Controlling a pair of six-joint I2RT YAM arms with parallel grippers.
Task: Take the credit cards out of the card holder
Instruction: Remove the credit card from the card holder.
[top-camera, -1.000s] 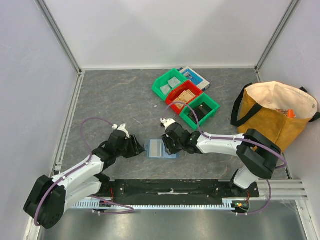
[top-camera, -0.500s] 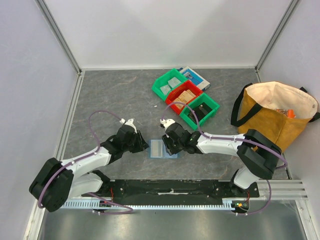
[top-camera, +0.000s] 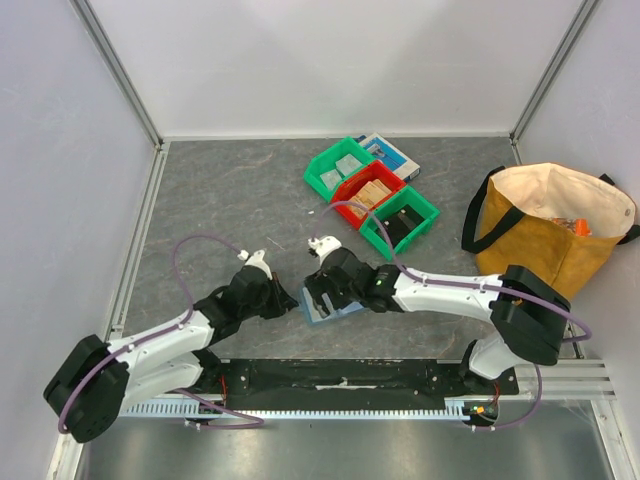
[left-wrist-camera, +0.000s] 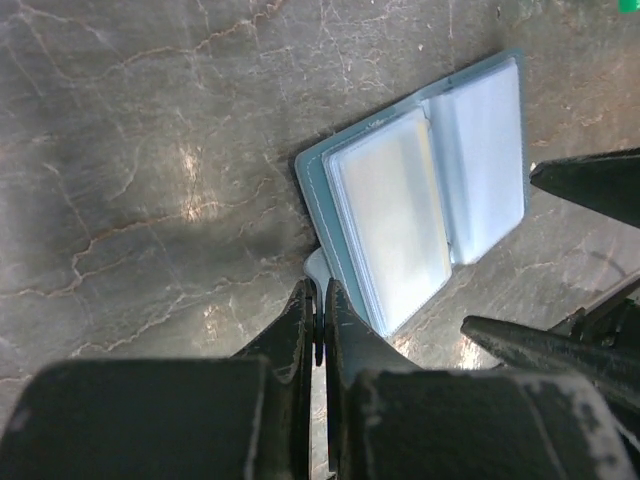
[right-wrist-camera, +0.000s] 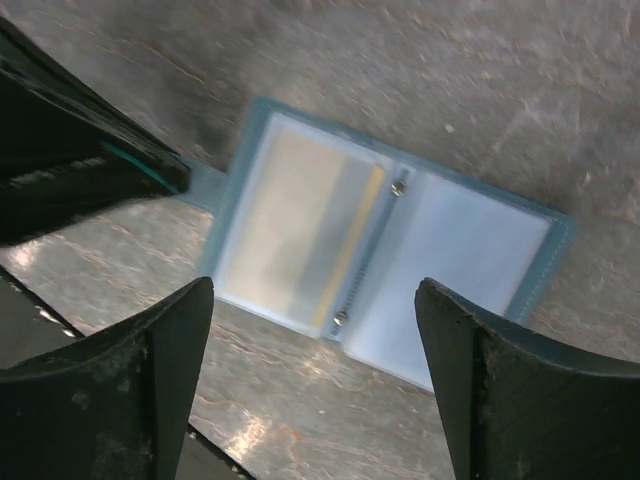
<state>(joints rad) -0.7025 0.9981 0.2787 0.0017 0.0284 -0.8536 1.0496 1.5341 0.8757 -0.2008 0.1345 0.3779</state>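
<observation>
The slate-blue card holder (left-wrist-camera: 420, 190) lies open on the grey table, clear sleeves facing up. A pale card with a yellow stripe (right-wrist-camera: 300, 230) shows through its left sleeve. It appears again as a pale card (left-wrist-camera: 390, 225) in the left wrist view. My left gripper (left-wrist-camera: 319, 300) is shut on the holder's small tab (left-wrist-camera: 316, 266) at its left edge. My right gripper (right-wrist-camera: 315, 290) hangs open just above the holder (right-wrist-camera: 400, 250), one finger on each side, touching nothing. In the top view the right gripper (top-camera: 318, 292) covers most of the holder (top-camera: 338, 311), and the left gripper (top-camera: 292, 299) sits at its left.
At the back stand a green bin (top-camera: 340, 167), a red bin (top-camera: 368, 190) and a second green bin (top-camera: 400, 220), with a blue-and-white box (top-camera: 392, 152) behind them. A tan tote bag (top-camera: 550, 230) stands at the right. A black rail (top-camera: 340, 375) runs along the near edge.
My left gripper moved right to the holder and shut on its tab. My right gripper opened wide and shifted left over the holder, which now lies slightly turned.
</observation>
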